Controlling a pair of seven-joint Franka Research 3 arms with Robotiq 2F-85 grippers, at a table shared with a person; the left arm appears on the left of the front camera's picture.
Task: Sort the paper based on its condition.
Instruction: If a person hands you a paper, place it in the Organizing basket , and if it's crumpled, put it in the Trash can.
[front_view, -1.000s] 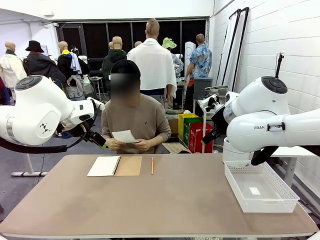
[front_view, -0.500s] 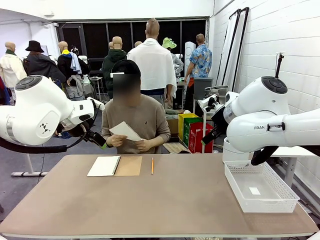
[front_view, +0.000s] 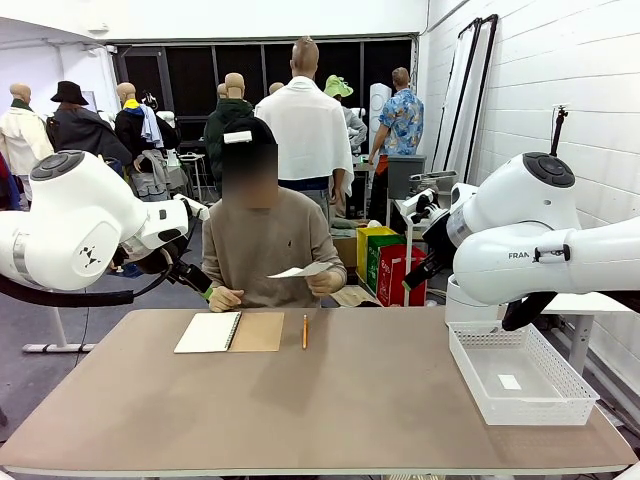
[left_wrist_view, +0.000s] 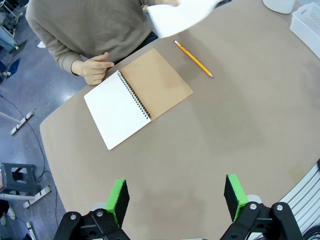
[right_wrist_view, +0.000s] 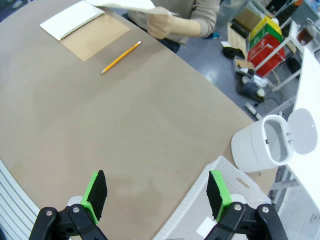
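Brown and bare across most of its top, the bench (front_view: 330, 400) carries an open spiral notebook with a tan cardboard cover (front_view: 230, 332), a yellow pencil (front_view: 305, 331) just beside it, and a white plastic mesh basket (front_view: 520, 375) at the robot's right corner. At the far side a person holds the thin white loose sheet of paper (front_view: 300, 270) in one hand (front_view: 325, 282), up in the air above the bench edge and lying nearly flat; the other hand (front_view: 225, 298) rests by the notebook.

The risk lies in the handover. The sheet is limp and pinched at one end only, so a gripper closing on its free edge could crease it or slip off. That would spoil the very condition it is to be sorted by. The notebook's blank white page could also be mistaken for a loose sheet.

Seen from its wrist, the left gripper (left_wrist_view: 175, 192) hangs above bare bench with its green pads spread wide, empty and touching nothing. The right gripper (right_wrist_view: 157, 192) is likewise fully released, hovering over bench and basket rim, well apart from the paper.
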